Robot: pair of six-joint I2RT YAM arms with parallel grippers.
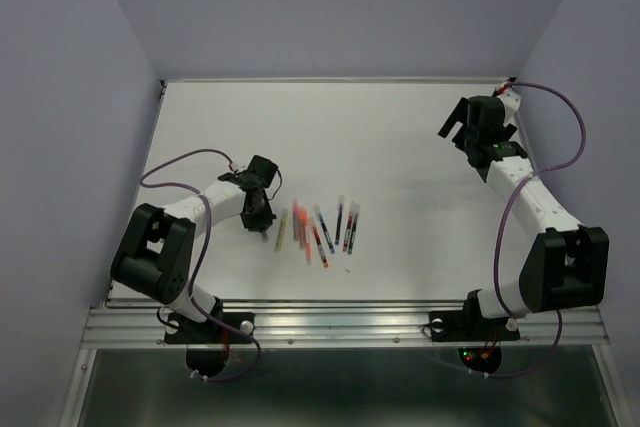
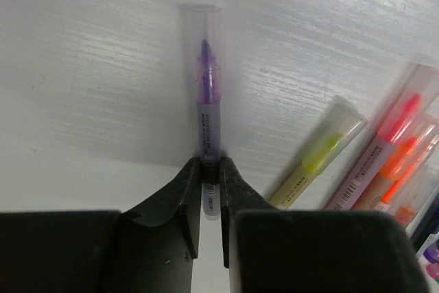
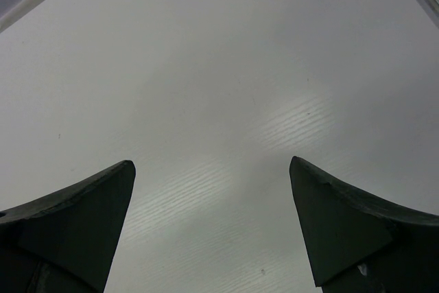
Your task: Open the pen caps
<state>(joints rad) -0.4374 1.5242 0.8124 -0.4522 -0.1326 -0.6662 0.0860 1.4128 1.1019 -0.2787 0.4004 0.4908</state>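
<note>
In the left wrist view my left gripper (image 2: 210,164) is shut on the lower barrel of a purple pen (image 2: 208,125) that lies on the white table. Its clear pen cap (image 2: 201,29) is still on the tip and points away from me. Right of it lie a yellow pen (image 2: 317,162), a pink pen (image 2: 391,138) and an orange pen (image 2: 405,169), all capped. From above, the left gripper (image 1: 262,227) sits at the left end of the row of pens (image 1: 320,229). My right gripper (image 1: 455,135) hangs open far off at the back right, with only bare table between its fingers (image 3: 82,217).
The white table (image 1: 380,137) is walled at the back and both sides. Several more pens lie side by side just right of the left gripper. An aluminium rail (image 1: 340,322) runs along the near edge by the arm bases.
</note>
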